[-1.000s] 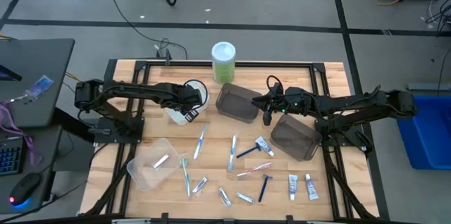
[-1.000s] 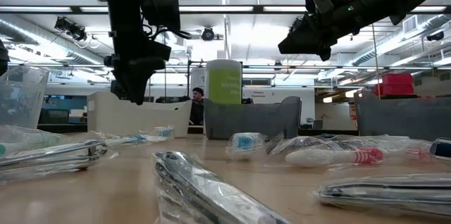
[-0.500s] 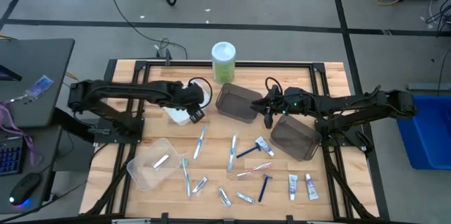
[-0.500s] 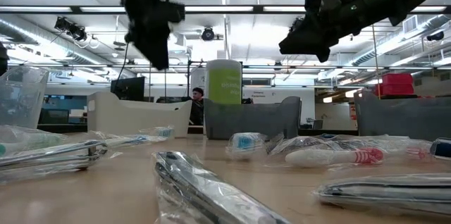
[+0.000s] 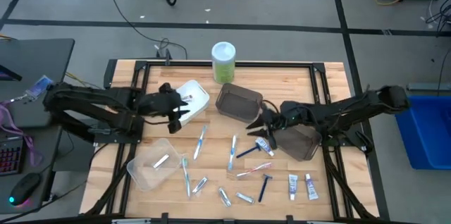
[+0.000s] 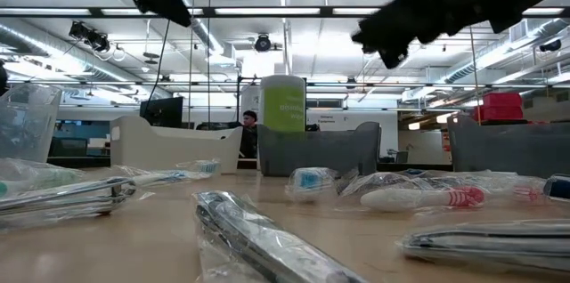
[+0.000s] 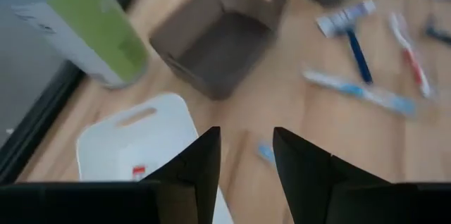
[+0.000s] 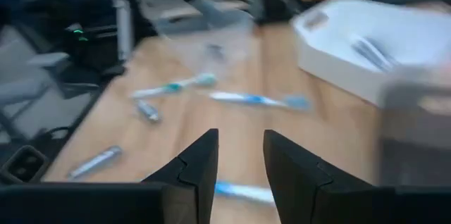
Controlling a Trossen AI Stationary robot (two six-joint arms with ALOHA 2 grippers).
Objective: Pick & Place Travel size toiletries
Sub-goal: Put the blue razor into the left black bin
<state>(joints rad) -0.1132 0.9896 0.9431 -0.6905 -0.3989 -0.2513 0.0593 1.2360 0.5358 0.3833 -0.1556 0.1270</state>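
Along the near edge of the table (image 5: pixel 211 69) we see most of the travel size toiletries (image 5: pixel 243 175) scattered loose: small tubes (image 5: pixel 292 185), a dark blue razor (image 5: pixel 263 187) and slim toothbrushes (image 5: pixel 185 175), all in clear wrappers. One tube lies inside the clear bin (image 5: pixel 151 162) at the near left.

Farther in, our right gripper (image 5: pixel 262 127) hangs above the table between the two dark bins, just over a tube and razor at the table's middle. Its fingers (image 8: pixel 201 168) stand a little apart with nothing between them.

Our left gripper (image 5: pixel 177 113) hovers at the near edge of the white bin (image 5: pixel 194 97), and its fingers (image 7: pixel 201 171) are likewise parted and empty. In the left wrist view a small item shows inside that white bin.

Beyond these, one dark bin (image 5: pixel 238 102) sits mid-table and the other dark bin (image 5: pixel 296 139) lies to its right.

At the far edge stands the green canister (image 5: pixel 223 62) with its white lid.
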